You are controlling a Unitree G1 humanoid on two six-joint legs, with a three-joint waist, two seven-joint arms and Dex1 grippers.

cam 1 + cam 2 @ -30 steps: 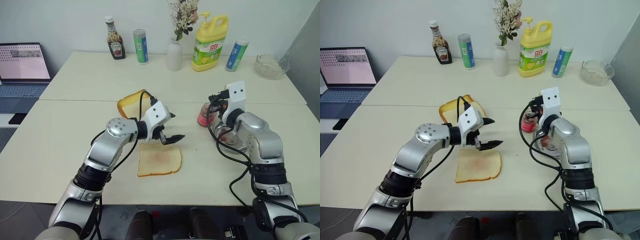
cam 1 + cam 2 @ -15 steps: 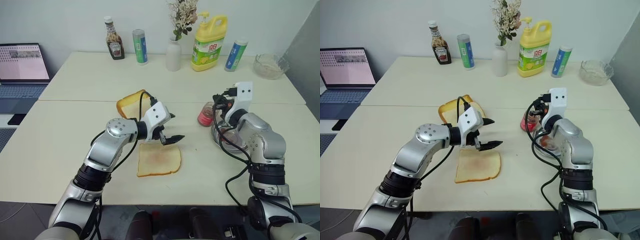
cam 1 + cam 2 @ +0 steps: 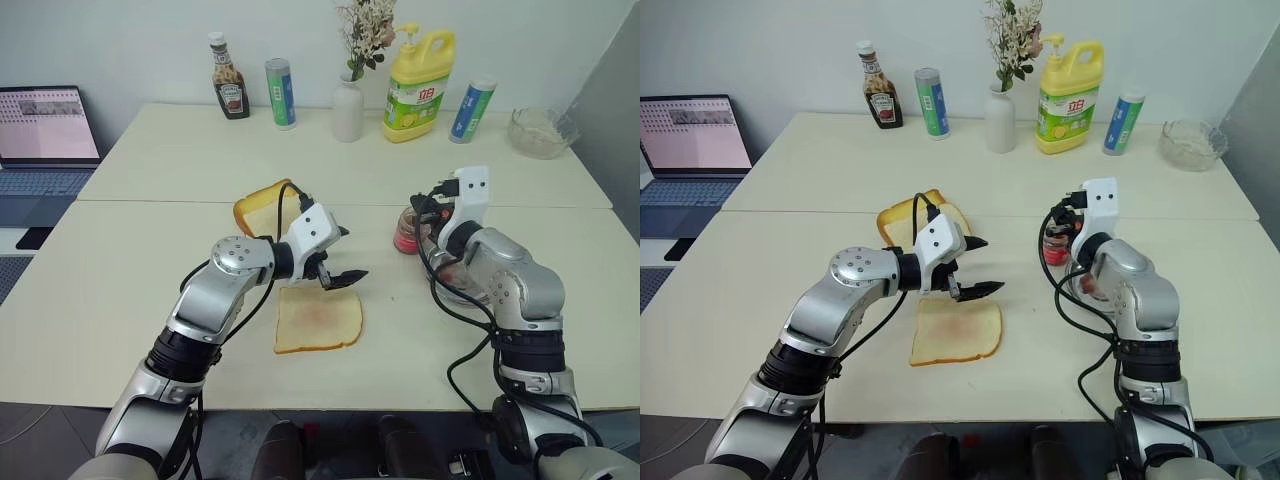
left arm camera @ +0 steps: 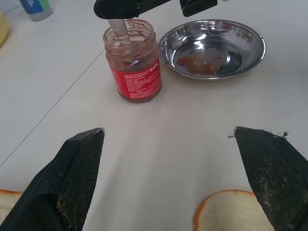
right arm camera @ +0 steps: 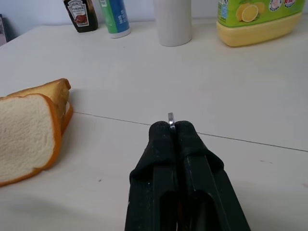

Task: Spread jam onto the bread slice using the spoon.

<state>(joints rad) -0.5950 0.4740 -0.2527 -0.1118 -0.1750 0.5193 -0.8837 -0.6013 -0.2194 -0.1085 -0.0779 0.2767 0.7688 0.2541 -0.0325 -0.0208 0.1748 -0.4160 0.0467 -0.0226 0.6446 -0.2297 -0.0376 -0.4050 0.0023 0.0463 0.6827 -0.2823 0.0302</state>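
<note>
Square pale-tan bread slice (image 3: 319, 320) flat near front edge of cream tabletop (image 3: 120, 290), bare surface all round, under left pincer (image 3: 336, 262) with fingers wide apart. Right pincer (image 4: 159, 6) clamped on slim silver spoon (image 4: 119, 32), dipped into small clear glass jar (image 4: 133, 62) of red-pink jam (image 4: 137, 94). Round steel dish (image 4: 212, 48) just beside, red smears inside.

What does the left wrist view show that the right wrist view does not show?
Left wrist view: the jam jar with the spoon dipping into it, the steel dish smeared red, and the open left gripper.

Right wrist view: the right gripper shut on the spoon's end, the ketchup bottle and the thick bread pieces.

Both: the pale table.
</note>
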